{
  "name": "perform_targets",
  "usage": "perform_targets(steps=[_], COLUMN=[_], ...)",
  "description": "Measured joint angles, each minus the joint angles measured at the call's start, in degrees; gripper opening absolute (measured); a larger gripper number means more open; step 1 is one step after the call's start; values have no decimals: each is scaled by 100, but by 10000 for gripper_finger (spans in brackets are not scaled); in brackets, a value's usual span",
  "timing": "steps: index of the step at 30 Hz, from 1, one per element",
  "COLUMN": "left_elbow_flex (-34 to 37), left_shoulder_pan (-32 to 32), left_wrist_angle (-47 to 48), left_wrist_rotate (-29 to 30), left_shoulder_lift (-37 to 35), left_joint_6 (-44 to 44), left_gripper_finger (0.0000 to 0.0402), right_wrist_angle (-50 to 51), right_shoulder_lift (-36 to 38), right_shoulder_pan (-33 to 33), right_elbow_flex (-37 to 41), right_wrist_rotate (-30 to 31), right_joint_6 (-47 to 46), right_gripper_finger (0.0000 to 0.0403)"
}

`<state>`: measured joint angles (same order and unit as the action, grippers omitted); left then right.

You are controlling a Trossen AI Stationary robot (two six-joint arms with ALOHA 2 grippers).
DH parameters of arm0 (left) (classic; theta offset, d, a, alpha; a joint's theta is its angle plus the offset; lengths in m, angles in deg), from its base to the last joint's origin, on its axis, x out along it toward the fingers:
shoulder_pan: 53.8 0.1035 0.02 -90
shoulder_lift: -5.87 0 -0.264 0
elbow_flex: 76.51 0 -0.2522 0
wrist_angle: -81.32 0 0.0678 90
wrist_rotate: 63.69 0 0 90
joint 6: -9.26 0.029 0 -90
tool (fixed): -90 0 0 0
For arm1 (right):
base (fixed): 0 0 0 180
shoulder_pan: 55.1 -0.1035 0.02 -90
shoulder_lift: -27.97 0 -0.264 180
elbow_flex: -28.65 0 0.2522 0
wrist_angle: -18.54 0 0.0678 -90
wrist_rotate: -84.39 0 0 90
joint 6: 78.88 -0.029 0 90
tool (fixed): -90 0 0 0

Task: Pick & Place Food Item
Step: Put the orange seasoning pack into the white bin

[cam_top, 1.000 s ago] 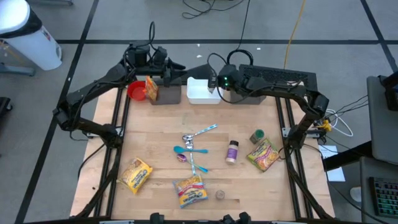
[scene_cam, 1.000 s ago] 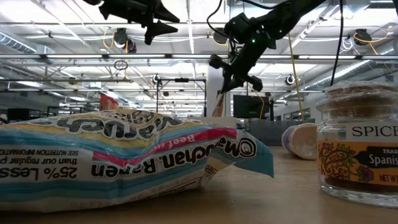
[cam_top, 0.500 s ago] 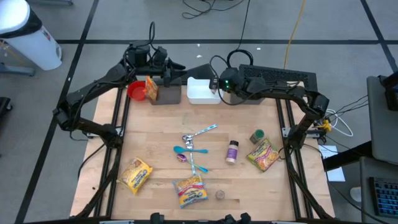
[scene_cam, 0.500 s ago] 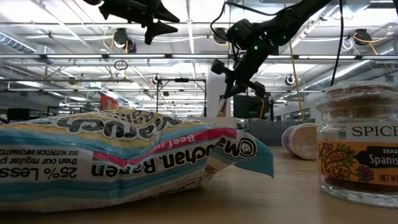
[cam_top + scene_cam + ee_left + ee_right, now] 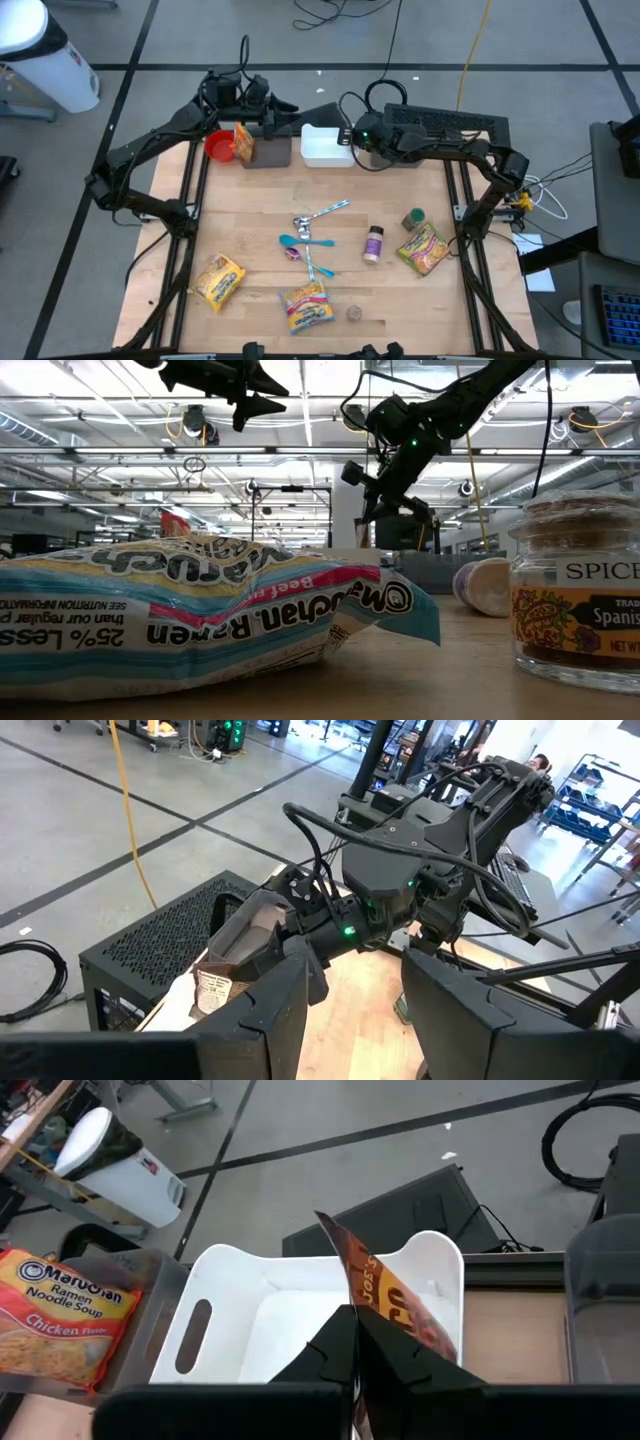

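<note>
at the far left of the wooden table [image 5: 250, 230] sits a red bowl [image 5: 219, 146], and just beside it a yellow chicken ramen packet [image 5: 243, 142] stands upright in a clear plastic bin [image 5: 268, 152]. the left gripper [image 5: 290, 109] hovers above that bin at the table's far edge, its two dark fingers [image 5: 265, 1010] apart with nothing between them. next along is a white rectangular plastic bin [image 5: 325, 147] with a handle slot. the right gripper [image 5: 352, 1348] is over this white bin, fingers pressed together on the upper part of a thin brown and orange food packet [image 5: 385, 1295], which hangs down over the bin's open interior. nearer the front, a yellow ramen packet [image 5: 218, 279] lies at the left, a blue-banded beef ramen packet [image 5: 307, 306] lies at the centre front, and blue and metal spoons [image 5: 315, 232] lie scattered mid-table. to the right come a small purple-labelled bottle [image 5: 372, 243], a green-lidded spice jar [image 5: 413, 218] and another yellow packet [image 5: 425, 249].
</note>
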<state>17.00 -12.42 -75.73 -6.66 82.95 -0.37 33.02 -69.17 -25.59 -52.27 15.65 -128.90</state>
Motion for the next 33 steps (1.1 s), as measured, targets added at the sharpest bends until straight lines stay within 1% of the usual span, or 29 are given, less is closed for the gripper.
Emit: perform_targets(steps=[4,9,13,15,33], left_elbow_flex=[0,0,-2,-2,-2], left_shoulder_pan=[-9,-26,-28,-28,-27], left_wrist_angle=[0,21,115,153,175], left_wrist_rotate=[0,-16,-47,-54,-76], left_shoulder_lift=[0,0,0,0,0], left_joint_6=[0,-12,-53,-48,48], left_gripper_finger=[170,170,170,170,170], right_wrist_angle=[-273,-365,-325,-203,70], right_shoulder_lift=[-328,-595,-606,-606,-604], right_shoulder_pan=[2,-33,-35,-35,4], right_elbow_flex=[4,-182,-199,-199,-201], right_wrist_rotate=[-174,-177,-139,-1,-2], right_joint_6=[-15,2,22,84,122], right_gripper_finger=[0,0,0,0,0])
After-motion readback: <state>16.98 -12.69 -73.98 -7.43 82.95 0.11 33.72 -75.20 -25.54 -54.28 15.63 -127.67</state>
